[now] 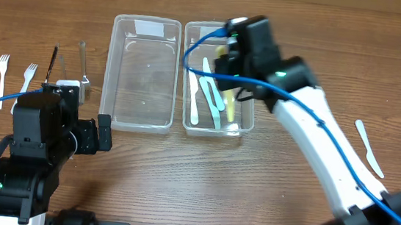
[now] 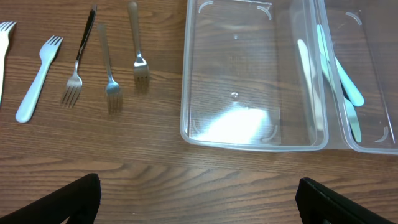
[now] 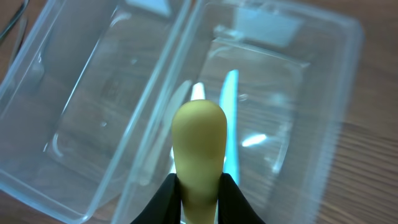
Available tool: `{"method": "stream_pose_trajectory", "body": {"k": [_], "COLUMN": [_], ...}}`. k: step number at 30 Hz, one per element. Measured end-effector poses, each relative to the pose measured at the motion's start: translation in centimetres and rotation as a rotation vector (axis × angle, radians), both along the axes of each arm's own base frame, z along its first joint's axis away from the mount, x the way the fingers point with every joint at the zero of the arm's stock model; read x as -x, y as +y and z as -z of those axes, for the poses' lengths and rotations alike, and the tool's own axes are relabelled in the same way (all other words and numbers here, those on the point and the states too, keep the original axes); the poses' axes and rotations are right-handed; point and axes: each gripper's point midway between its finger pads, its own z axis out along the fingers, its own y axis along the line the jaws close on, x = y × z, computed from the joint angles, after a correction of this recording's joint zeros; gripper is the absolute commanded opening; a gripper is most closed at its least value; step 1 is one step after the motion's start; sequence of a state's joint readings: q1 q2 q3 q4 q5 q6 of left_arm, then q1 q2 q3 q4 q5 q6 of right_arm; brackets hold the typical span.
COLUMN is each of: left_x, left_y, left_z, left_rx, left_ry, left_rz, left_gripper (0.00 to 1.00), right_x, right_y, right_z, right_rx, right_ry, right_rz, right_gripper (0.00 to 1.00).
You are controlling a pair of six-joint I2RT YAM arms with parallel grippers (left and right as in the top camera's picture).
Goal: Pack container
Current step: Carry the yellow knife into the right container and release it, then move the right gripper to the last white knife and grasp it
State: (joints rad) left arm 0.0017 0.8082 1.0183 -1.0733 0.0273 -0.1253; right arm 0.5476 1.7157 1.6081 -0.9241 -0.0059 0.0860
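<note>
Two clear plastic containers sit side by side. The left container [image 1: 142, 74] [image 2: 249, 74] is empty. The right container [image 1: 218, 77] [image 3: 280, 93] holds several plastic knives in white and light blue [image 1: 213, 99] [image 2: 339, 74]. My right gripper [image 1: 229, 56] [image 3: 199, 186] is shut on a yellow plastic utensil [image 3: 199, 143] and holds it above the right container. My left gripper [image 2: 199, 199] is open and empty, high over the table in front of the left container.
Three metal forks [image 2: 109, 68] and two white plastic forks [image 2: 37, 78] [image 1: 2, 67] lie left of the containers. A white plastic knife [image 1: 368, 147] lies on the table at the right.
</note>
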Motion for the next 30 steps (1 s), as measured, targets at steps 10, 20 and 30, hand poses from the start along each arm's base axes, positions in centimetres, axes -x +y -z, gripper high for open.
{"method": "stream_pose_trajectory", "body": {"k": [10, 20, 30], "left_x": [0.0, 0.1, 0.1], "left_y": [0.0, 0.0, 0.0], "left_z": [0.0, 0.1, 0.0], "left_rx": [0.0, 0.0, 0.0], "left_ry": [0.0, 0.003, 0.003], "left_rz": [0.0, 0.0, 0.0], "left_gripper": [1.0, 1.0, 1.0], "right_x": [-1.6, -5.3, 0.5], "right_y": [2.0, -13.4, -43.2], "right_z": [10.8, -11.0, -5.4], "right_rx": [0.094, 0.019, 0.033], "right_ry": [0.172, -0.178, 0.045], "right_rz": [-0.005, 0.362, 0.916], "right_gripper": [0.55, 0.82, 0.9]}}
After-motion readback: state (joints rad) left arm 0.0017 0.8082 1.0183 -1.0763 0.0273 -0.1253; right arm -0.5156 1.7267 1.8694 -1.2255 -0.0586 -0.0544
